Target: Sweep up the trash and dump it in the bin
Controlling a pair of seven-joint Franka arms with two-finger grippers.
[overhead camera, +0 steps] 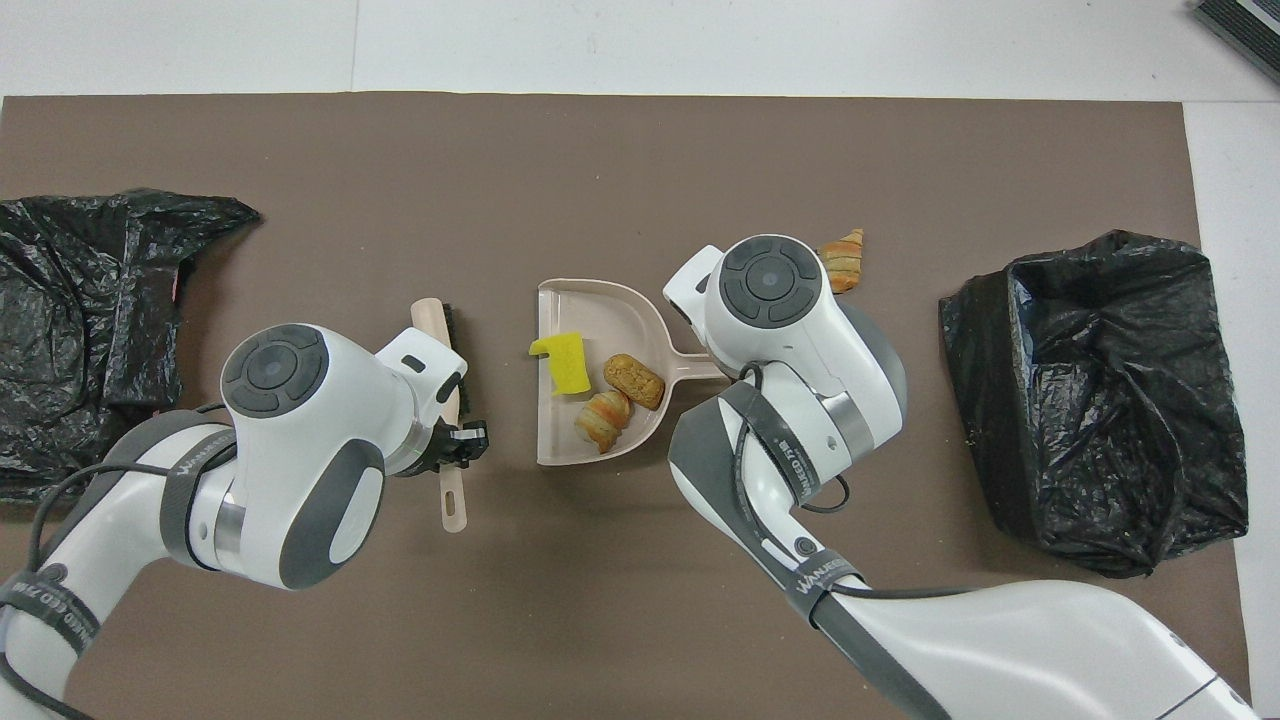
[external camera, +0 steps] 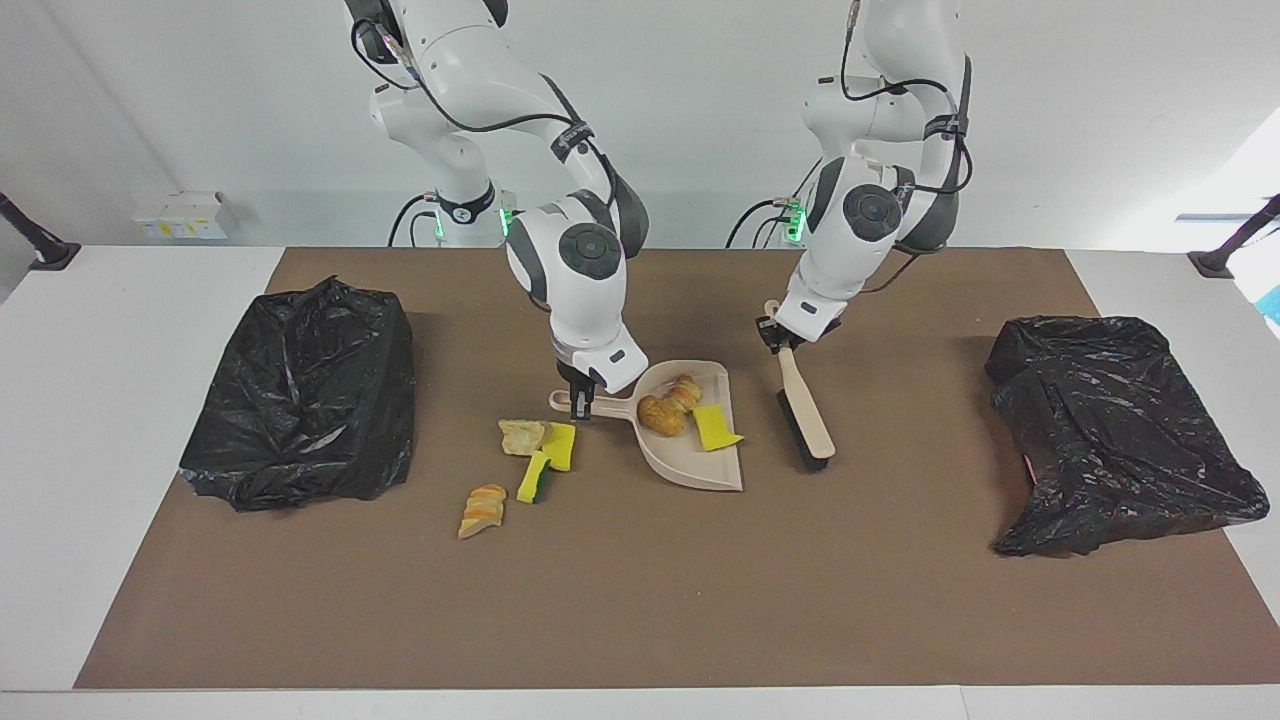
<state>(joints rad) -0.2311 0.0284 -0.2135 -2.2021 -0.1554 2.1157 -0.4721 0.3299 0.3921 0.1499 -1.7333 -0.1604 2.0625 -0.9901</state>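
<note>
The beige dustpan point(external camera: 690, 468) point(overhead camera: 585, 305) lies mid-mat, and my right gripper point(external camera: 580, 404) is shut on its handle point(overhead camera: 697, 368). In the pan lie three bits of trash: a yellow sponge point(external camera: 716, 427) point(overhead camera: 567, 364) and two bread chunks point(external camera: 660, 414) point(overhead camera: 633, 380). More trash lies on the mat beside the handle: a bread piece point(external camera: 522, 436), two sponges point(external camera: 558, 446) and a bread slice point(external camera: 483, 508). My left gripper point(external camera: 783, 336) point(overhead camera: 462, 445) is shut on the beige brush point(external camera: 806, 412) point(overhead camera: 438, 328), which slants down beside the pan's open lip. The right arm hides the right gripper in the overhead view.
Two black-bagged bins point(overhead camera: 1100, 400) stand on the brown mat, one at the right arm's end point(external camera: 310, 390), one at the left arm's end point(external camera: 1110, 430) point(overhead camera: 90, 300). A croissant point(overhead camera: 842, 260) shows past the right wrist.
</note>
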